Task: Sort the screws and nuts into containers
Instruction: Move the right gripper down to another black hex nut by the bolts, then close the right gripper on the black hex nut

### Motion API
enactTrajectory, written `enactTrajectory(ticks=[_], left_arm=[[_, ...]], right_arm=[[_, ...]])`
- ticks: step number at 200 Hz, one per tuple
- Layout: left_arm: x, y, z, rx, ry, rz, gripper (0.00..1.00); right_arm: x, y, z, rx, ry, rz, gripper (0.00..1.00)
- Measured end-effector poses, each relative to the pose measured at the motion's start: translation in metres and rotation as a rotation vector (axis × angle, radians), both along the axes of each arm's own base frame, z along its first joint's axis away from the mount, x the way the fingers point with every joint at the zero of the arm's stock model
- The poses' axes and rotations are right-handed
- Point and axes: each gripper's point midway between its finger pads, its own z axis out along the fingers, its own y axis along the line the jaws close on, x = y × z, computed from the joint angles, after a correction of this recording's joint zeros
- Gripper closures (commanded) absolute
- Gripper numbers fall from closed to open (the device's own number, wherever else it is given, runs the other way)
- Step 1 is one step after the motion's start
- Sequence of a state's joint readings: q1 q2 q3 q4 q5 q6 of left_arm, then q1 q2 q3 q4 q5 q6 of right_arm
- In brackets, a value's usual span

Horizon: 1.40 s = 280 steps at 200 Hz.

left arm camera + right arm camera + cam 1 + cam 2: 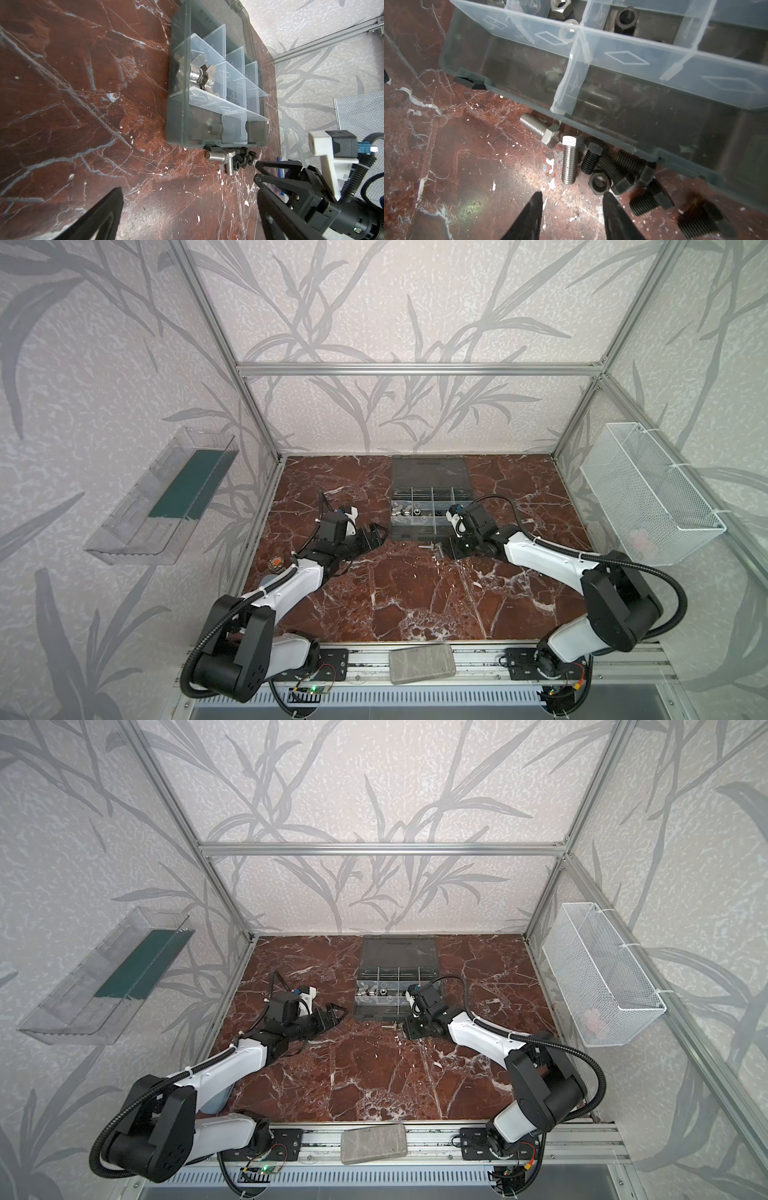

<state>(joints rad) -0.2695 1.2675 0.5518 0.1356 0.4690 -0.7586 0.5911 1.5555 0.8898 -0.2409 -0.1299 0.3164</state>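
- Red marble tabletop: screws piled against the organizer case.
- My right gripper is half-open and empty. Seen from above, the silver screw is at its 9 o'clock. I'd straddle the shank and dodge the black nut.
- My left gripper is wide open, holding nothing.

Both top views: high, front side, looking down over red-brown marble tabletop, near-equal framing. Left wrist: low, facing dark grey compartmented plastic organizer case. Right wrist: very close over its front wall; both wrist views share loose silver and black bolts.
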Motion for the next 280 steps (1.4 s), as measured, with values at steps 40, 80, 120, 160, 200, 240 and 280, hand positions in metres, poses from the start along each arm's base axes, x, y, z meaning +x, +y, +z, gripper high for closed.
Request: enactTrajectory(ticks=[40,80,120,160,200,240,280], left_arm=[[0.000,0.000,0.000,0.000,0.000,0.001,0.02],[0.000,0.000,0.000,0.000,0.000,0.001,0.02],[0.000,0.000,-0.003,0.002,0.007,0.001,0.02],[0.000,0.000,-0.004,0.003,0.011,0.001,0.02],[0.000,0.000,-0.004,0.003,0.012,0.002,0.02],[0.000,0.000,-0.004,0.003,0.011,0.002,0.02],[0.000,0.000,-0.004,0.003,0.011,0.002,0.02]], right_arm=[[-0.001,0.001,-0.013,-0.013,0.027,0.002,0.52],[-0.001,0.000,-0.025,-0.036,0.050,-0.003,0.53],[-0.001,-0.004,-0.034,-0.064,0.060,-0.013,0.53],[0.001,-0.006,-0.035,-0.077,0.050,-0.023,0.53],[0.004,-0.008,-0.035,-0.091,0.042,-0.028,0.53],[0.007,-0.011,-0.037,-0.108,0.030,-0.036,0.54],[0.008,-0.013,-0.039,-0.120,0.029,-0.042,0.54]])
